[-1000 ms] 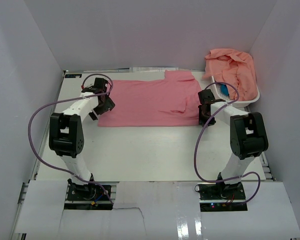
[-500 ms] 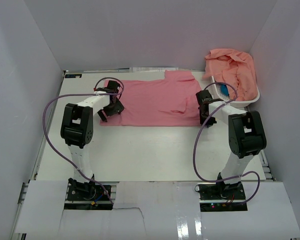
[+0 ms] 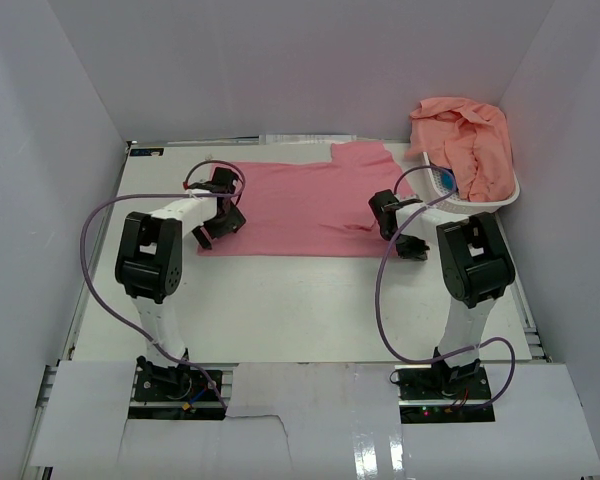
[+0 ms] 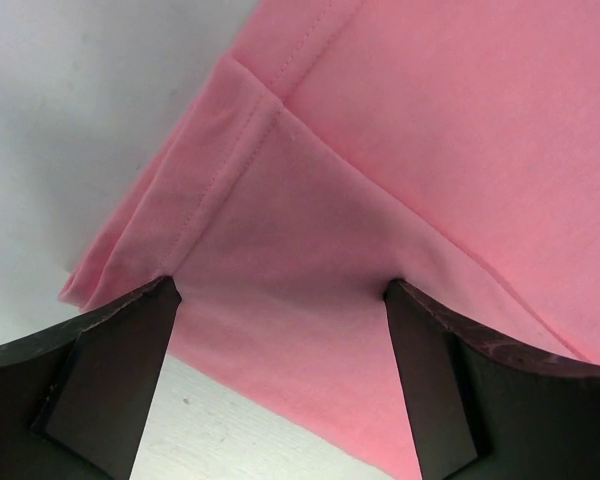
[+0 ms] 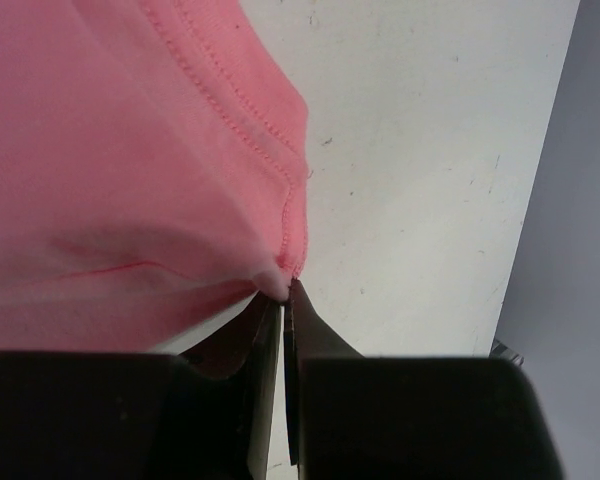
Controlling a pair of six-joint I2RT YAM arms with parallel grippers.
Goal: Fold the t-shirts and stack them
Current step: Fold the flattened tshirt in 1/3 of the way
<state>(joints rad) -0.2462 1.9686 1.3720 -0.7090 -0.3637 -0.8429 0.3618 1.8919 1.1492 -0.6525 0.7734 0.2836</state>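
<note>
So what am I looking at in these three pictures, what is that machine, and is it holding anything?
This is a table with two robot arms bolted at its near edge, a left arm and a right arm. The wide picture comes from a camera above and behind them; the two close-ups come from cameras on their wrists. A pink t-shirt lies spread on the table. At the far right a white basket holds crumpled peach shirts. Each arm ends in a two-finger pincer. The right pincer is shut on a corner of the pink t-shirt. The left pincer is open over the opposite near corner, gripping nothing.
</note>
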